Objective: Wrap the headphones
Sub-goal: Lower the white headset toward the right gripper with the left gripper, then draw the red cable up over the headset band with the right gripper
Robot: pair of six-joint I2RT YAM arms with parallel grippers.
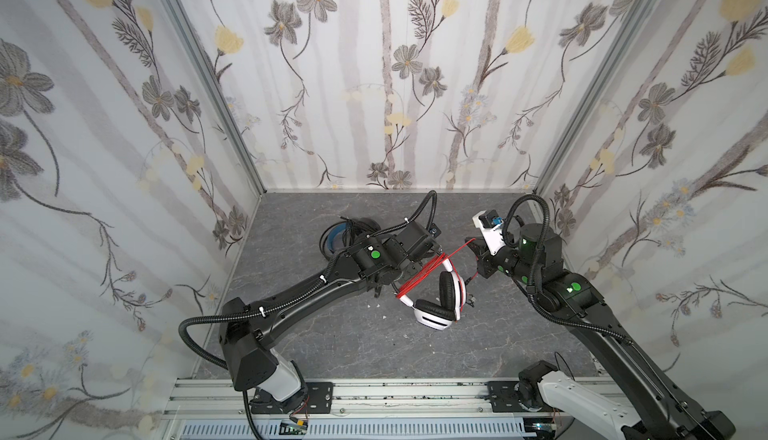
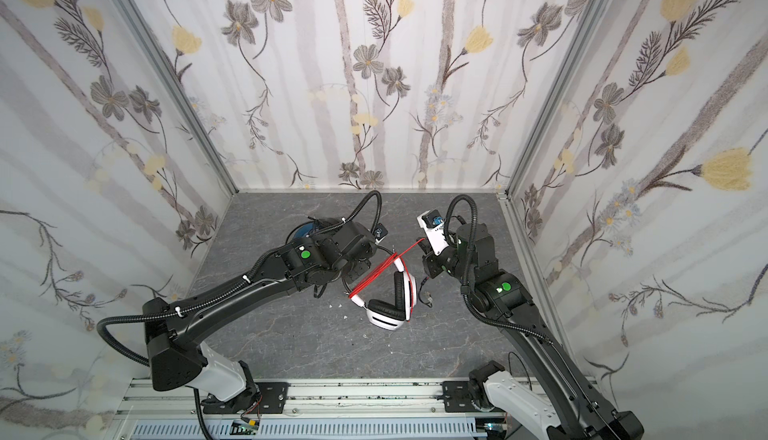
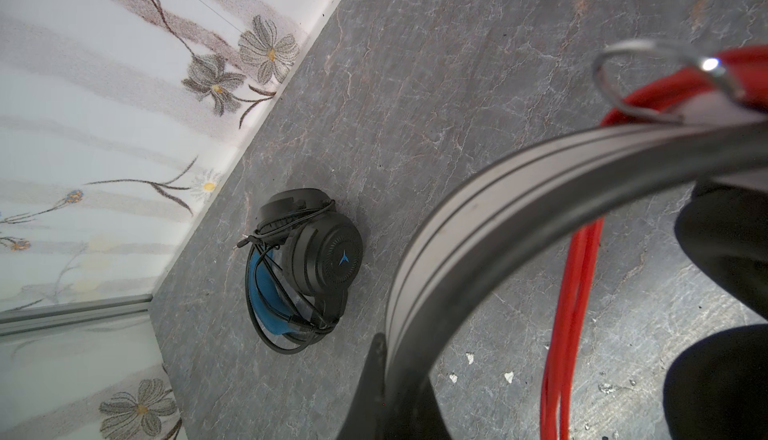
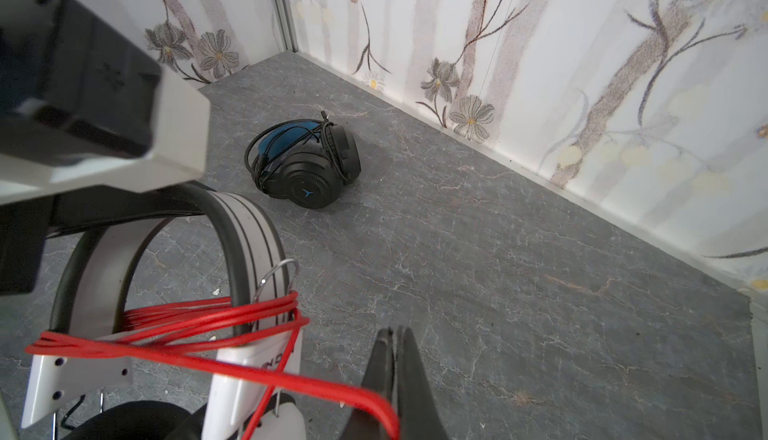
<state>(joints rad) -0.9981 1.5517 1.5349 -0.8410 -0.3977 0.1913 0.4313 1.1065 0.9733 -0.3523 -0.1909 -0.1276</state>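
Near the middle of the grey veined tabletop (image 1: 332, 342), the white plastic over-ear headset (image 1: 432, 319) with black earpads has its cups toward 5 o'clock. Its headband rises toward 11 o'clock into the left gripper (image 3: 384, 375), whose jaws are closed on the band. The headset's thin red cable (image 1: 417, 278) is looped several times across the headband arms. One strand runs taut toward 2 o'clock to the right gripper (image 4: 392, 359), whose jaws are pressed together on it. The left arm reaches in from 8 o'clock with its wrist bent down over the band. The right arm comes from 5 o'clock, its gripper pointing toward 10 o'clock. The all-black over-ear headset (image 3: 320, 259) with a blue inner headband lies at 10 o'clock, well apart from both jaws, its black cable wound round it.
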